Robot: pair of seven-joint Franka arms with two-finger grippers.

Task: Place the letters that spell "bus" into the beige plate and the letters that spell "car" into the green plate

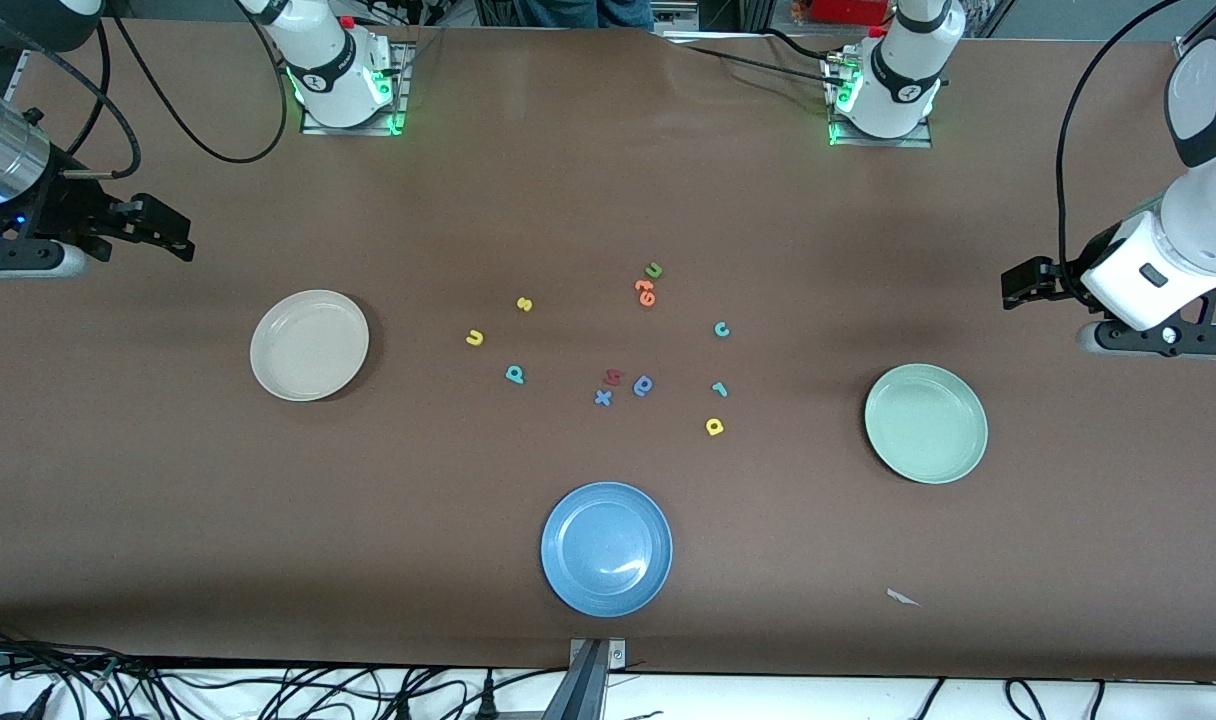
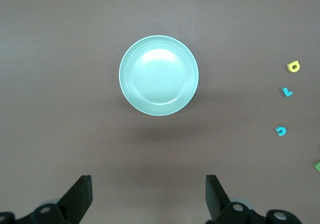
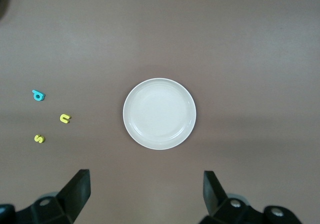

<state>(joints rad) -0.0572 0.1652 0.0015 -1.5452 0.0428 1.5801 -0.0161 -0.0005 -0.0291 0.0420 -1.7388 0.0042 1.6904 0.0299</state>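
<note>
The beige plate (image 1: 309, 345) (image 3: 159, 113) lies empty toward the right arm's end. Beside it are the yellow "s" (image 1: 524, 304) (image 3: 39, 139), yellow "u" (image 1: 475, 338) (image 3: 65, 118) and teal "b" (image 1: 514, 374) (image 3: 38, 95). The green plate (image 1: 926, 423) (image 2: 159, 75) lies empty toward the left arm's end, with the teal "c" (image 1: 721, 329) (image 2: 281, 131), teal "r" (image 1: 719, 389) (image 2: 287, 91) and yellow "a" (image 1: 714, 427) (image 2: 293, 66) beside it. My right gripper (image 1: 173, 235) (image 3: 147, 179) hangs open above bare table beside the beige plate. My left gripper (image 1: 1018, 285) (image 2: 149, 184) hangs open beside the green plate.
A blue plate (image 1: 606, 548) sits near the table's front edge. Mid-table lie a green "u" (image 1: 654, 270), orange letters (image 1: 645, 292), a red letter (image 1: 612, 377), a darker blue round letter (image 1: 643, 385) and a blue "x" (image 1: 602, 398). A paper scrap (image 1: 902, 597) lies near the front.
</note>
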